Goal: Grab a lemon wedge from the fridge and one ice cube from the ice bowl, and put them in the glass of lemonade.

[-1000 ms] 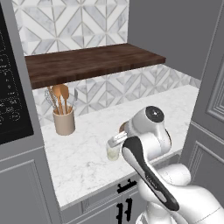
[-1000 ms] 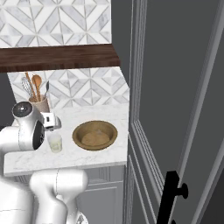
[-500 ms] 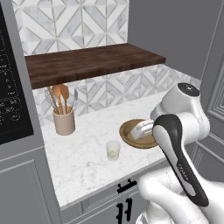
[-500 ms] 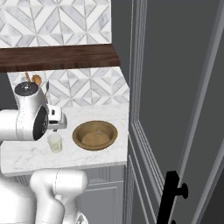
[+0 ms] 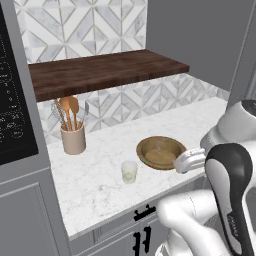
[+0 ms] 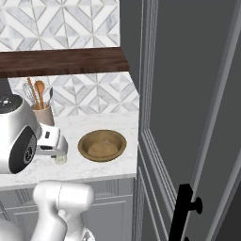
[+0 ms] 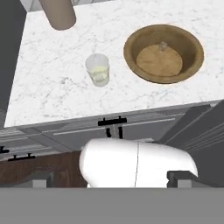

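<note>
The fridge (image 6: 188, 94), tall and dark grey, stands at the right end of the counter (image 5: 100, 175), its panelled door open and a black handle low on its front. White marble, the counter runs from a dark oven panel (image 5: 15, 115) on the left to the fridge side on the right, beneath a dark wooden shelf (image 5: 105, 72) and a geometric tiled backsplash (image 5: 120, 105). My white arm (image 5: 227, 200) rises in front of the counter's right half, and my hand (image 5: 187, 161) hangs high in front of the counter, well back from the ice bowl (image 5: 161, 152); I cannot see its fingertips clearly, though its jaws stand spread wide and carry nothing. The ice bowl, round and tan-brown, sits on the counter's right part, near the fridge; seen from my hand, one small clear ice cube (image 7: 162, 45) lies toward the far side of its floor. A beige utensil crock (image 5: 73, 139) holding wooden spoons (image 5: 70, 107) stands at the back left against the tiles. The glass of lemonade (image 5: 129, 171), a small clear tumbler of pale yellow liquid, stands upright near the counter's front, just left of the bowl and apart from it.
</note>
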You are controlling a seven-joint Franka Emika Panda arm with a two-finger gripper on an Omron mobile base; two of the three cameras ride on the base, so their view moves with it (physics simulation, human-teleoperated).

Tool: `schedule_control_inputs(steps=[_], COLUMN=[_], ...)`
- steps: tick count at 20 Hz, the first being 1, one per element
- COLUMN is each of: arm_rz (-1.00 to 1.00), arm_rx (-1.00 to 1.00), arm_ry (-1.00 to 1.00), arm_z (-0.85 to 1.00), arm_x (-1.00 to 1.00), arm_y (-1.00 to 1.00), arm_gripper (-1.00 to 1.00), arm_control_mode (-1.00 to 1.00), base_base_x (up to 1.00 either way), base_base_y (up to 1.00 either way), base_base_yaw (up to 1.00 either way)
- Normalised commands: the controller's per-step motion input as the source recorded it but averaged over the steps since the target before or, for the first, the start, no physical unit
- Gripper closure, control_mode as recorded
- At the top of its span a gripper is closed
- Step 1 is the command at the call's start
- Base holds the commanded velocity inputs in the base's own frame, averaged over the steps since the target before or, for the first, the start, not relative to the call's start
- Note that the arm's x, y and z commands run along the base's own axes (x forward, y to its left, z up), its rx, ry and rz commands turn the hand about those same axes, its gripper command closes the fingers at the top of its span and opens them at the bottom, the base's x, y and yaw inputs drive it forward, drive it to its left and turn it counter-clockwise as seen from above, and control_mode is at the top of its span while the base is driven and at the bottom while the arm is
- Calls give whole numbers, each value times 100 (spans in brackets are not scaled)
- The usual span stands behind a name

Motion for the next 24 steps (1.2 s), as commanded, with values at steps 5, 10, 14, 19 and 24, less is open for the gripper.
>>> schedule_control_inputs(steps=[5,10,14,19,24], arm_rz=[-13,-2,-1,0,0], arm_rx=[1,0,0,0,0], arm_ry=[0,0,-5,0,0], arm_z=[9,0,0,0,0], arm_x=[-23,0,-26,0,0], arm_y=[-36,-4,11,0,0], arm_gripper=[-100,-100,-100,-100,-100], arm_control_mode=[-100,-100,-100,100,100], base_base_x=[0,0,0,-99,-57], base_base_y=[0,0,0,14,0], base_base_yaw=[0,0,0,-40,-72])
